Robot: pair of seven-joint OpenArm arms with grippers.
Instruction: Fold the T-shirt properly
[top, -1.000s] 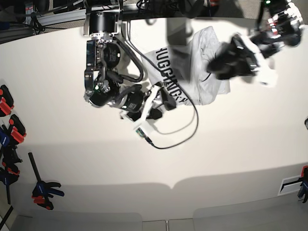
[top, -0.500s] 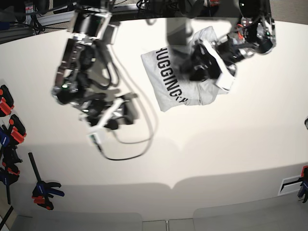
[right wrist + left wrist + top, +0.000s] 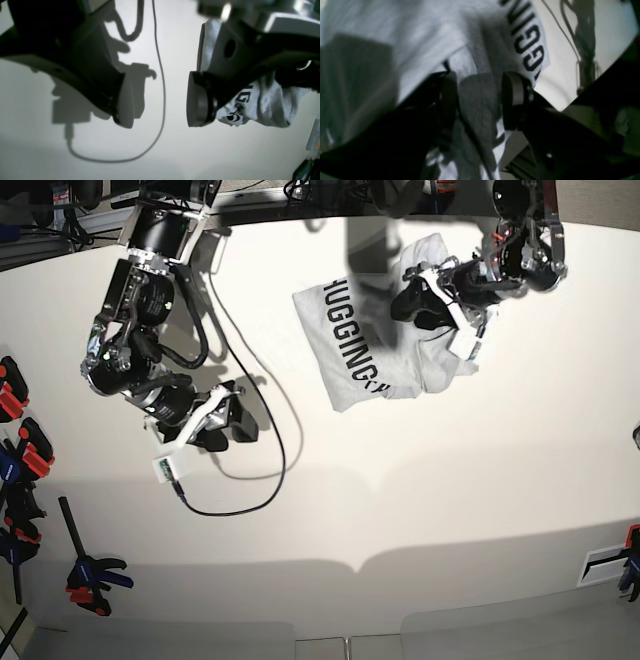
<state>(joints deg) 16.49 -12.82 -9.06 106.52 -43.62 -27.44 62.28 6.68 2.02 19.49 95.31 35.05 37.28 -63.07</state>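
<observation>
Grey cotton, the T-shirt (image 3: 385, 345) lies bunched near the far edge of the table (image 3: 420, 500), one lettered panel flat, the rest rumpled under the left claw (image 3: 428, 302). That claw's pads straddle a ridge of cloth in its wrist view; whether they pinch it cannot be told. The right claw (image 3: 222, 420) hangs wide and empty, well apart. No neat fold shows, so most of the work appears to remain.
</observation>
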